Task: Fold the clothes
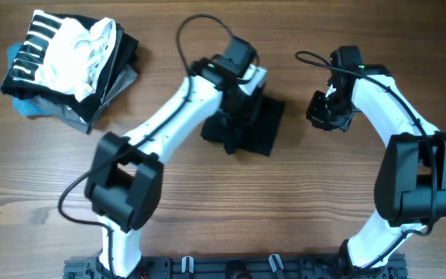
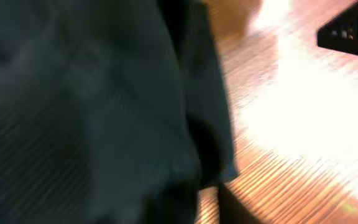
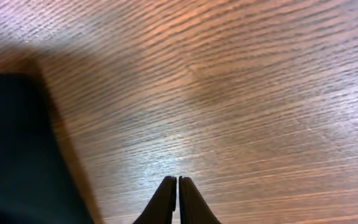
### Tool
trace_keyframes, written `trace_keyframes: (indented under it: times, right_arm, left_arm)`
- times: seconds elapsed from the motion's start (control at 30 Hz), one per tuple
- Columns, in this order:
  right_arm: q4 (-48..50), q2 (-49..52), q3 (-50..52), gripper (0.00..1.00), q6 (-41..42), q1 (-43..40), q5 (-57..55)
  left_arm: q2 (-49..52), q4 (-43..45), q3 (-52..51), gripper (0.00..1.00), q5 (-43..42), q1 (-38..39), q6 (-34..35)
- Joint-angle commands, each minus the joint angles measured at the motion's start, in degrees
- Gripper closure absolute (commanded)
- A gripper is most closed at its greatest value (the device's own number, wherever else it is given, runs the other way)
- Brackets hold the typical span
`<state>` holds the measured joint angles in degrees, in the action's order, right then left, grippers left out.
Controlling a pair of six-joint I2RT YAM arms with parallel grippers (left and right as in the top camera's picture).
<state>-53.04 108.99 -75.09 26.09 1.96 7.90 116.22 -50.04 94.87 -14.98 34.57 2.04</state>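
The black T-shirt lies as a small compact bundle at the middle of the wooden table. My left gripper is above its left part. In the left wrist view the black fabric fills the left two thirds, very close and blurred, and hides the fingers. My right gripper is to the right of the shirt, apart from it. In the right wrist view its fingers are shut and empty over bare wood, with the shirt's edge at the left.
A pile of folded garments sits at the far left corner, with a white black-striped garment on top of grey and blue ones. A dark part of the right arm shows at the top right of the left wrist view.
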Motion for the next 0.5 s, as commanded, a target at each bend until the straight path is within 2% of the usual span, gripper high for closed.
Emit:
trace_keyframes:
  times: [0.0,0.1,0.17,0.23,0.27,0.33,0.37,0.43,0.47]
  right_arm:
    - [-0.22,-1.09,0.44,0.92,-2.19,-0.09,0.72]
    - [-0.11,-1.09,0.44,0.91,-2.54,-0.11,0.72]
    - [-0.13,-1.09,0.44,0.88,-5.27,-0.09,1.55]
    - [0.79,-1.09,0.44,0.82,-12.63,-0.04,8.57]
    - [1.81,-1.11,0.44,0.75,-22.08,0.22,19.61]
    - [2.05,-1.11,0.44,0.63,-31.52,1.2,34.58]
    - [2.54,-1.11,0.44,0.56,-34.32,2.71,41.64]
    - [3.34,-1.11,0.44,0.51,-35.19,5.25,41.75]
    - [3.58,-1.11,0.44,0.5,-35.3,6.21,41.7]
  left_arm:
    - [1.09,1.84,0.79,0.25,-0.31,4.48,-0.13]
    - [0.33,-1.68,6.56,0.26,-0.07,4.33,-0.11]
    - [-1.25,-7.04,12.31,0.26,5.77,2.93,-0.13]
    - [-2.82,-9.31,13.81,0.24,11.3,1.33,-0.13]
    - [-3.43,-10.54,13.81,0.24,13.66,-0.17,-0.11]
    - [-3.28,-13.66,13.77,0.32,13.99,-3.45,0.57]
    - [-2.95,-15.52,13.68,0.45,13.66,-6.08,2.97]
    - [-2.8,-15.74,12.09,0.57,7.8,-9.92,3.3]
    - [-2.75,-15.52,11.3,0.57,5.86,-11.26,3.28]
